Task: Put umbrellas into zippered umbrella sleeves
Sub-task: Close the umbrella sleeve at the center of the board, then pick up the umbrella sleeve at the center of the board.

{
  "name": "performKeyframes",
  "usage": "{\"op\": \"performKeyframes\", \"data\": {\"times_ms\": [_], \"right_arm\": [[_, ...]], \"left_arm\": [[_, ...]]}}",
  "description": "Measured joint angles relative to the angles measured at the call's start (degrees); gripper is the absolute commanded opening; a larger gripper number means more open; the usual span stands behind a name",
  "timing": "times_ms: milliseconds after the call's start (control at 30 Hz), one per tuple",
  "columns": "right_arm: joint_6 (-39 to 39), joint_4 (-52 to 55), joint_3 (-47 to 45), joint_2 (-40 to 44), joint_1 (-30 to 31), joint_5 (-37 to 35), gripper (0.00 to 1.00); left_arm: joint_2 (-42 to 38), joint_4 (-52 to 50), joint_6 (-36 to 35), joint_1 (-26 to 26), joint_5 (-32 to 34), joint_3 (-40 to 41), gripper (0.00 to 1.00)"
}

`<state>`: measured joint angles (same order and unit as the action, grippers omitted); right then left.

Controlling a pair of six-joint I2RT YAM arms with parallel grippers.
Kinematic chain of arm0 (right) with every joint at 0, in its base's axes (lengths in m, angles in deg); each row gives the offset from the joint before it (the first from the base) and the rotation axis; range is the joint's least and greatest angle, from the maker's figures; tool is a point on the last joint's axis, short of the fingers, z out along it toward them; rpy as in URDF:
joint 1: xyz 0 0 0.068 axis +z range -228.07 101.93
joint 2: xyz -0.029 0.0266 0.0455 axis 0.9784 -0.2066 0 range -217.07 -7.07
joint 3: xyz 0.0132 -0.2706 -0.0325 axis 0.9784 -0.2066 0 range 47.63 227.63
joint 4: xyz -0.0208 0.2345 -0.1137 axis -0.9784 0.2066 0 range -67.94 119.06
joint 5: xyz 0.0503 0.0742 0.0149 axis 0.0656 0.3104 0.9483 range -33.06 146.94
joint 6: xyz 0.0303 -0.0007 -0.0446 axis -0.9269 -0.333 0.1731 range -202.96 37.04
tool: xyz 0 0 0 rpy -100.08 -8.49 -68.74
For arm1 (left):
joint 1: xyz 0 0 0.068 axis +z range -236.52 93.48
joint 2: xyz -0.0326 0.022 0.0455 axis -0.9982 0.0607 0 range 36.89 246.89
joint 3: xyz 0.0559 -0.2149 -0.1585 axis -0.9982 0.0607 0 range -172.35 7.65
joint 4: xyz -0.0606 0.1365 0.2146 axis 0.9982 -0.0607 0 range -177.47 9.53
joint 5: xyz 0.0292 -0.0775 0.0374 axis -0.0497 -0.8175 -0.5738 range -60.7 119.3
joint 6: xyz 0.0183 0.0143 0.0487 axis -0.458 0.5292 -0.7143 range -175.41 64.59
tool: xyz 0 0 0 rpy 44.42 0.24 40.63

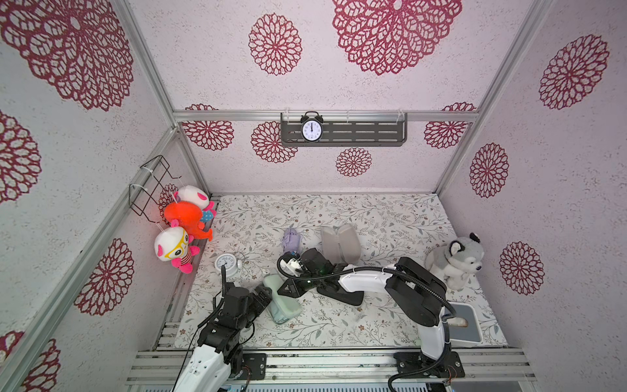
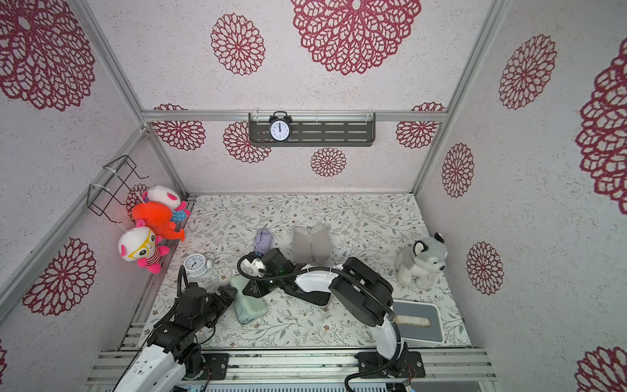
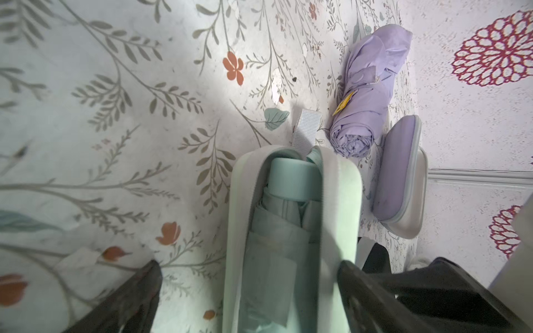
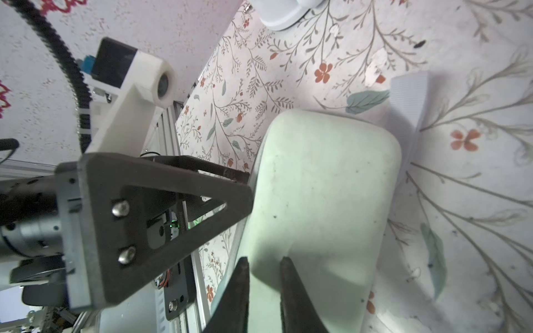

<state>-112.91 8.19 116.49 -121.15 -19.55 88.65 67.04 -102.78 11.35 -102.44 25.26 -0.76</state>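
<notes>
Straddling the mint green sleeve (image 4: 323, 187), the left gripper (image 3: 249, 265) stood wide open, and the mint green umbrella (image 3: 277, 230) lay inside that sleeve. The right gripper (image 4: 264, 261) had narrowed jaws at the sleeve's shell; whether it gripped I cannot tell. The lilac umbrella (image 3: 366, 95) lay beyond the sleeve.

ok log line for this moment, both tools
left tool: open, astride mint sleeve | right tool: pinching mint sleeve shell | mint umbrella: inside it, zip open

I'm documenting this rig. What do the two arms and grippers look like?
The left arm and right arm have white shells and black joints, with black ribbed cables looping alongside. The left gripper and right gripper have dark, open triangular-frame fingers; silver screws show on the left one.
</notes>
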Motion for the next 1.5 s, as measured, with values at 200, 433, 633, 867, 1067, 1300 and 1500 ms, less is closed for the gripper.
{"op": "performKeyframes", "data": {"times_ms": [200,433,633,867,1067,1300,1500], "right_arm": [[0.1,0.1,0.4,-0.7,0.9,-0.1,0.22],[-1.1,-1.8,0.4,-1.0,0.9,0.7,0.30],[-1.0,-2.0,-1.9,0.2,-0.8,0.6,0.38],[0.6,2.5,-1.9,1.2,-4.8,-2.2,0.46],[1.9,6.8,2.0,-2.1,-6.1,-1.7,0.54],[0.9,6.0,3.3,-5.3,-5.8,0.0,0.57],[-0.7,2.8,3.3,-6.6,-6.1,2.6,0.59]], "left_arm": [[2.4,6.3,0.2,0.0,-1.1,1.3,0.93],[2.8,7.3,0.8,0.0,-1.2,2.8,0.72],[6.7,11.6,0.8,0.1,-2.0,3.5,0.53],[8.3,12.0,-0.8,0.1,-1.7,3.0,0.44],[17.1,21.0,-3.6,0.5,-4.6,2.7,0.34],[26.1,32.9,-6.2,1.6,-9.1,3.1,0.24],[28.1,37.6,-6.8,2.2,-12.9,3.7,0.16]]}}
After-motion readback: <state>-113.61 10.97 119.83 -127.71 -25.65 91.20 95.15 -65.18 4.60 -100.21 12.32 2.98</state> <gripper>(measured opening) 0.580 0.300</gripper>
